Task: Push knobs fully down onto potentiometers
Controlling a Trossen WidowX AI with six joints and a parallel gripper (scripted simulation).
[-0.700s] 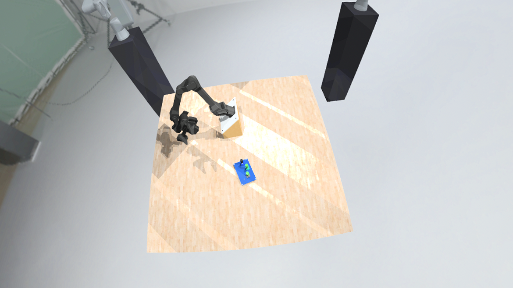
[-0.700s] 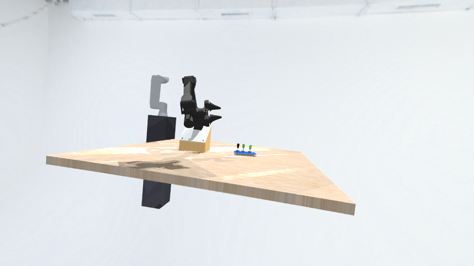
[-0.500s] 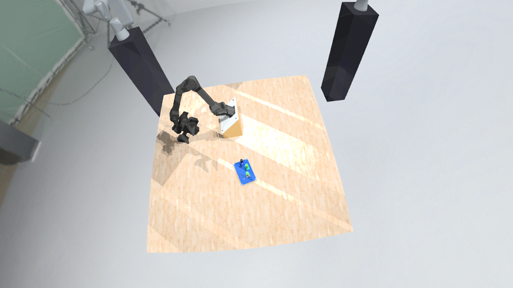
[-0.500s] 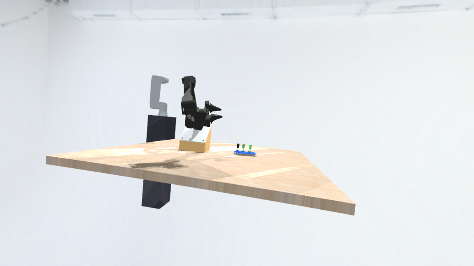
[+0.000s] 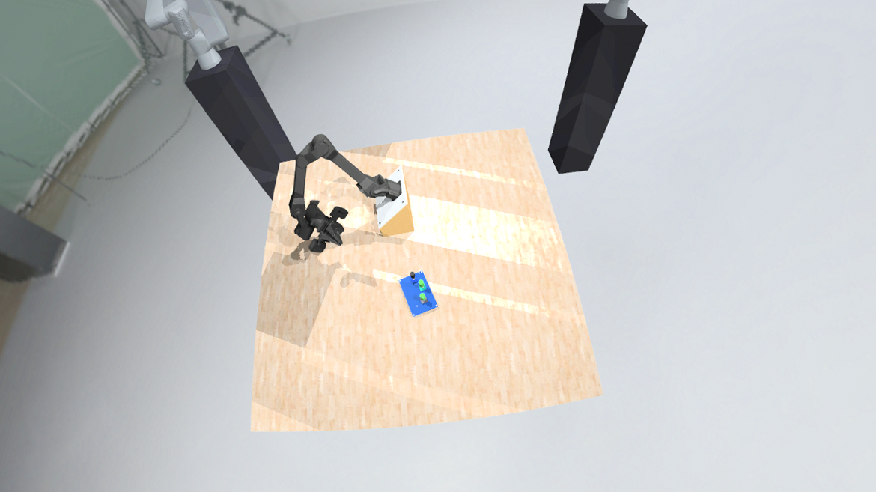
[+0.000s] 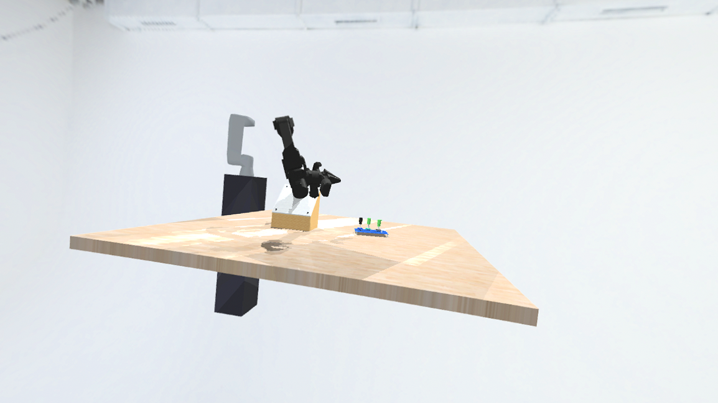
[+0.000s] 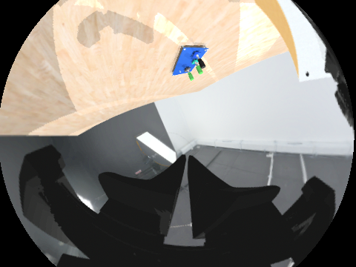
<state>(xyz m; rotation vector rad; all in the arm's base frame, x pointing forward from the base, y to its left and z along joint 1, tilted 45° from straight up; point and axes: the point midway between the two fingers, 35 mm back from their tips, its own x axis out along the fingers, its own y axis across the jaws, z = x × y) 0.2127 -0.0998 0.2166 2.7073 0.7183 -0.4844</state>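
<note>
- High above the table (image 5: pixel 327 373), near the arm's mount, the gripper (image 5: pixel 331 231) hangs with its jaws pressed together on nothing; the wrist view shows the two fingertips almost meeting, with only a thin gap between them.
- The gripper is well apart from the circuit board (image 5: pixel 418 295). No contact with any part of the board exists.
- The arm (image 5: pixel 296 183) folds back from its wedge-shaped wooden base block (image 5: pixel 399 224), with the wrist held low beside the elbow.
- The circuit board, blue, stands on the table toward the middle, away from the base block. In the exterior view two green knobs (image 6: pixel 369 221) and one dark knob (image 6: pixel 360 221) stand above it in a row.
- Judgement: both green knobs appear raised on their shafts, so neither press is done. The closed fingers suit a downward push with the tips.
- Risk, off-centre approach: if the closed tips land on a knob's edge, the side load could bend the shaft or break the potentiometer loose from the board.
- Risk, excess travel: pressing on past the seated position loads the board and its short legs; the board could tip or slide.
- Risk, neighbouring parts: the knobs stand close together, so a wide or tilted descent could strike the adjacent knob.
</note>
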